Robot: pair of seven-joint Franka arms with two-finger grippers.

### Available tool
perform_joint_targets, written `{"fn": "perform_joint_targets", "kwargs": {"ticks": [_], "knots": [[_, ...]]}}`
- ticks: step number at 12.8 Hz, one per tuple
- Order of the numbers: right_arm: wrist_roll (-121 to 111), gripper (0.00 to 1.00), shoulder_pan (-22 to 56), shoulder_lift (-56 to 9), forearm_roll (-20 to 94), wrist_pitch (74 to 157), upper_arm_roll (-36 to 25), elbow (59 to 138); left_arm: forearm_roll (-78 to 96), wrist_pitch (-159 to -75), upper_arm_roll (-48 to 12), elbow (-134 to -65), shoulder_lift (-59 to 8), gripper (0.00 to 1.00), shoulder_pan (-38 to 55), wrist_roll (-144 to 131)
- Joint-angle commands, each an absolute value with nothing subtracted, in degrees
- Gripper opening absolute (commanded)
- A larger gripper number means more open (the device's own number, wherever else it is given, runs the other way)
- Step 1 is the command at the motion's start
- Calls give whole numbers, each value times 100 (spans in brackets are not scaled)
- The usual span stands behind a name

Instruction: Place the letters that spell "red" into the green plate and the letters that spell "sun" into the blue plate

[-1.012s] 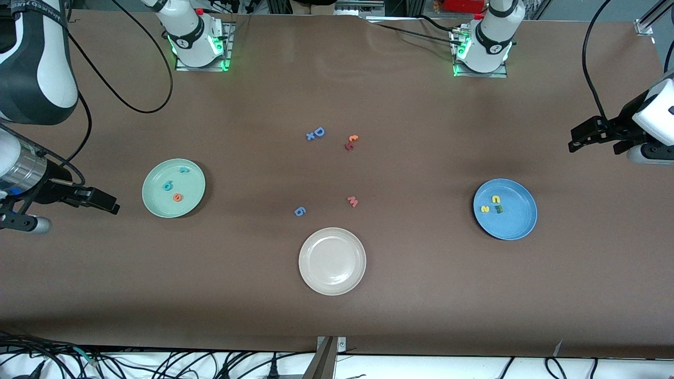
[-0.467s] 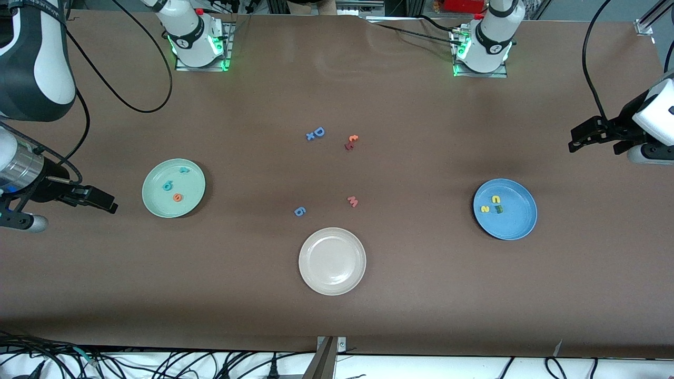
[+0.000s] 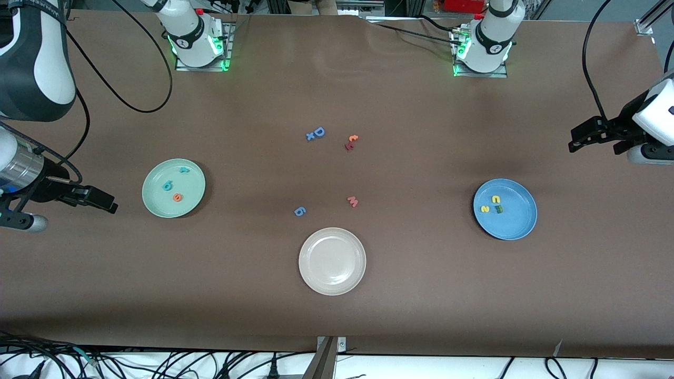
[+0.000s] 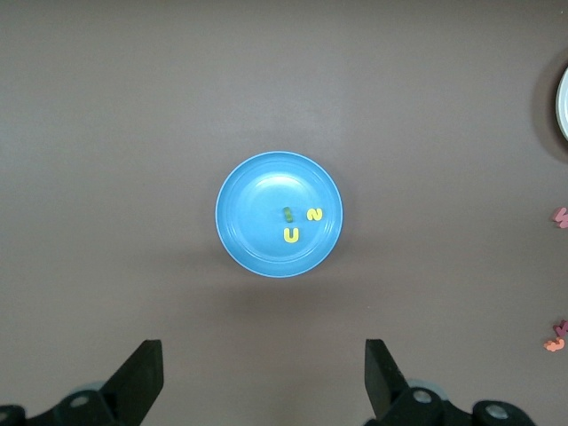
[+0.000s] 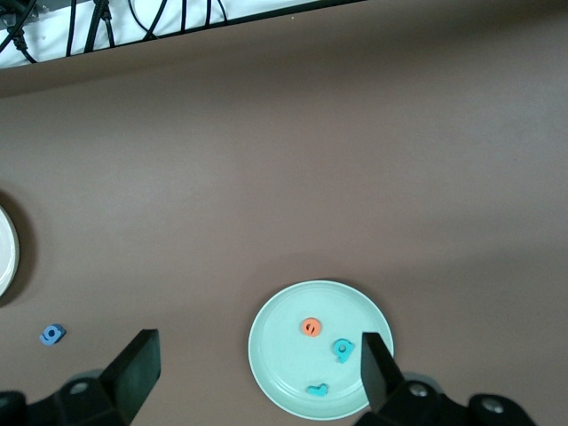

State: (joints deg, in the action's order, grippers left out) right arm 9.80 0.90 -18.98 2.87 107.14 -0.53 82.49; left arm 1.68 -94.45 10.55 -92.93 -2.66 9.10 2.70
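The brown desk (image 3: 421, 295) carries a round mint-green plastic plate (image 3: 158, 202) with two teal and one orange foam letters (image 3: 178, 197). The round blue plastic plate (image 3: 518, 223) at its 3 o'clock holds two yellow and one dark green foam letters (image 3: 495, 199). The left end effector (image 3: 579, 138) and right end effector (image 3: 102, 202) hover, wide open and empty.

cream plate (image 4: 564, 98): whole in view | dark green letter (image 4: 287, 214): shape unreadable

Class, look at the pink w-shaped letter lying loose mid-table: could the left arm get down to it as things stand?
Probably yes. The pink letter lies alone on bare table, apart from the cream plate and the blue round letter. The left tool is open, empty, over the table's end; whether the arm stretches that far is uncertain.
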Motion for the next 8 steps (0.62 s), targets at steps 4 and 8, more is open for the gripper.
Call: {"fn": "perform_joint_targets", "kwargs": {"ticks": [4,8], "knots": [[1002,100,62,-1802,378,10679,-26,8297,35,-9316,1046,-9106,-343,100,896,220],[967,100,62,-1811,378,10670,-26,8306,35,-9308,1046,-9105,-343,100,896,220]]}}
